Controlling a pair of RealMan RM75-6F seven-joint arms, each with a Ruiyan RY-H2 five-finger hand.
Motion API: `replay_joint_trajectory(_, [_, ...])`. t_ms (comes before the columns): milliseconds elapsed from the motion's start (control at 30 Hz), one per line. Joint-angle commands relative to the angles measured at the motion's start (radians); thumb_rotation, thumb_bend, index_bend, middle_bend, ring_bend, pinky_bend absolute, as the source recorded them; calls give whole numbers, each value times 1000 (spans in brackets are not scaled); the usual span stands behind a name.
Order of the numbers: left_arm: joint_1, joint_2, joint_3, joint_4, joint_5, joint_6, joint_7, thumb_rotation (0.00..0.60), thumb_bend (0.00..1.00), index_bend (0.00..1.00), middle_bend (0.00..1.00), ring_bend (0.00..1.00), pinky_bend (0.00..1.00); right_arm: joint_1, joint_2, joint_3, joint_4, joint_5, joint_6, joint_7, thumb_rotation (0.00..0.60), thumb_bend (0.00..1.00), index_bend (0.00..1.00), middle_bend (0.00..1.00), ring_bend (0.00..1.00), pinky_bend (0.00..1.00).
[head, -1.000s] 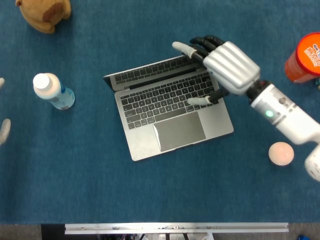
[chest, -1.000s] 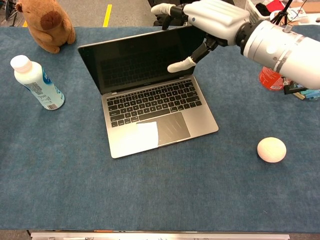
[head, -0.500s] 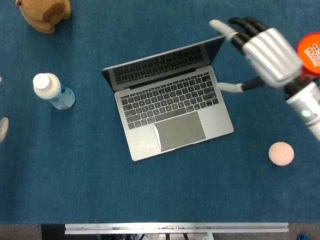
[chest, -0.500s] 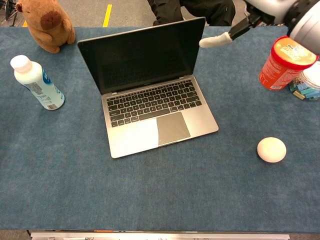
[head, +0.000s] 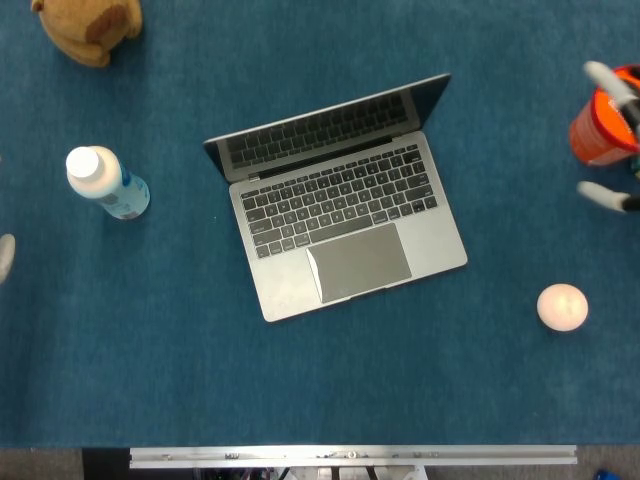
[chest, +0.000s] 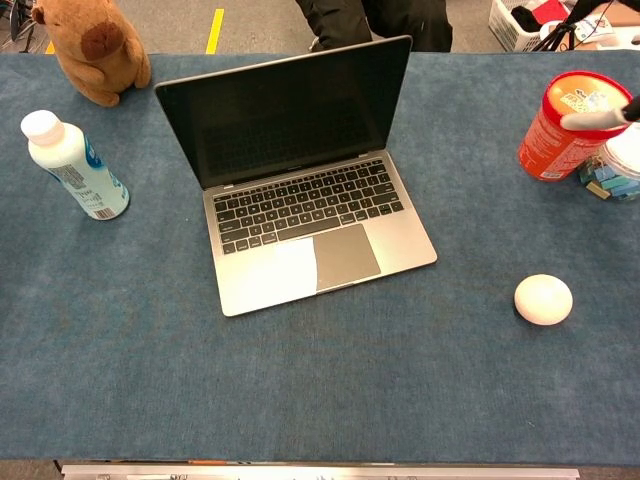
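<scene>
An open laptop (head: 340, 215) is seen mid-counter (head: 300, 390). At the right edge, only fingertips (head: 600, 192) of the right hand (head: 612, 140) are seen, spread beside an orange canister (chest: 567, 125), nothing held. The left hand (head: 5, 255) is barely visible; its state cannot be told.

Blue cloth over the tabletop (chest: 320, 390), matt and slightly napped. Brushed grey metal on the laptop (chest: 300, 200) at centre, smooth; dark glossy screen, black matt keys. White plastic bottle (chest: 70, 165) at left of the frame, smooth with a printed blue label. Brown plush toy (chest: 92, 45) at upper left, fuzzy. Orange-red plastic canister (chest: 565, 125) at right, glossy printed lid. Pale ball (chest: 543, 299) at lower right, smooth, matt. Pale, smooth fingertips of the right hand (head: 612, 140) at the right edge.
</scene>
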Motion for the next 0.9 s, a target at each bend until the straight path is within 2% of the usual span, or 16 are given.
replay_joint_trajectory(33, [-1,-1,0,-1,4,2,-1,600,375,88,109,71,123,-87,16,-33,1,-7,87,-13,514,0,4,261,146,189])
replay_joint_trajectory(367, [2,-3,1,-6,20,17,-8,600,375,88,110,71,123,-230,-2,-53,33,-10,209,27,545,0,4,261,146,189])
replay_joint_trajectory(900, [-3,-3,8,-9,11,-7,10,600,375,88,110,71,123,-285,-6,-32,47,-1,181,49,565,0,4,261,146,189])
